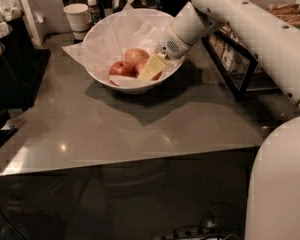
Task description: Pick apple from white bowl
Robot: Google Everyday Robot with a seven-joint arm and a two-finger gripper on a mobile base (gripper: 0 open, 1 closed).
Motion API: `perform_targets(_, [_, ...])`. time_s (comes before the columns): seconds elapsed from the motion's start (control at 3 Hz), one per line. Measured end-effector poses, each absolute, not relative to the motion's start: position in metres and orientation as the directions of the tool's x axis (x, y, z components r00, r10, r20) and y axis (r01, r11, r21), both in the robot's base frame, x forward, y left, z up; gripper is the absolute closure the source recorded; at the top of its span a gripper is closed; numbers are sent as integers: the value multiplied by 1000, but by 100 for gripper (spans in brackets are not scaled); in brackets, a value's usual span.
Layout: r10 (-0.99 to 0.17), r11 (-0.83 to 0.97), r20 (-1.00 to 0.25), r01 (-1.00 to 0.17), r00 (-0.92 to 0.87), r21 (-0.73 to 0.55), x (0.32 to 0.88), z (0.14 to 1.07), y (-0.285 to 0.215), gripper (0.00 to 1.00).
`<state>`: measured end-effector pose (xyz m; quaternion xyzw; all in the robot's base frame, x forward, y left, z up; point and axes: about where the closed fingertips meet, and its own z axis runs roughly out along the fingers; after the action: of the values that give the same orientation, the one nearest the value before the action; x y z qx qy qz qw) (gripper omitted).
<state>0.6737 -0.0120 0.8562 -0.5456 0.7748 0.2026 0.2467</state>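
Observation:
The white bowl [135, 87] stands on the grey table at the back, lined with crumpled white paper. Three apples lie in it. A deep-red apple [121, 69] is at the front left and a paler one [135, 56] is behind it. The orange-red apple [141, 67] is mostly hidden behind my gripper. My gripper [152, 68] reaches down from the right into the bowl, its yellowish tip against that apple. The white arm runs up and to the right.
A small white paper cup [77, 16] and a small bottle [92, 9] stand behind the bowl on the left. A black wire rack [232, 64] stands to the right of the bowl. Dark equipment [12, 59] fills the left edge. The table's front edge [125, 159] is near.

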Motion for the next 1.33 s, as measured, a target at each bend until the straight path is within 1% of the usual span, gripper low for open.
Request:
perform_targets(0.67, [-747, 333, -597, -942, -293, 46, 671, 851, -15, 85])
perform_targets(1.0, [-713, 315, -641, -947, -283, 67, 667, 864, -15, 100])
perform_targets(1.33, [-642, 269, -730, -961, -233, 69, 658, 898, -18, 100])
